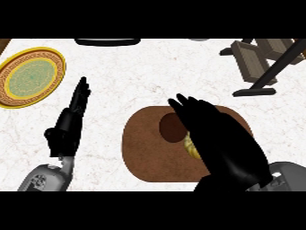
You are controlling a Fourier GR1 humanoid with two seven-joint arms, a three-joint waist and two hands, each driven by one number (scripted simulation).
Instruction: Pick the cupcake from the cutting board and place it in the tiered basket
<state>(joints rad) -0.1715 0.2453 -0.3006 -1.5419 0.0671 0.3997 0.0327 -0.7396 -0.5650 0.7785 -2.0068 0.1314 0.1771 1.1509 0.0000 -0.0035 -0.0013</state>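
1. From the board (145, 150), bare counter (148, 76) lies open at 12 o'clock.
2. At 1 o'clock the basket (251, 60) stands, its black post (284, 64) slanting across.
3. The plate (26, 78) sits at 10 o'clock, well apart.

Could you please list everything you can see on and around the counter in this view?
counter: one, white marble, fills most of the view
cutting board: one, brown with rounded corners, lower centre
cupcake: one, yellowish part showing, on the cutting board, partly hidden under the right hand
plate: one, gold rim with green centre, upper left
tiered basket: one, grey-brown with a black stand, upper right
dark object: one, black, cut off at the top edge; cannot tell what it is
left hand: one, black, open with straight fingers, left of the cutting board
right hand: one, black, open, over the cutting board and cupcake
forearms: two, grey, at the lower edge
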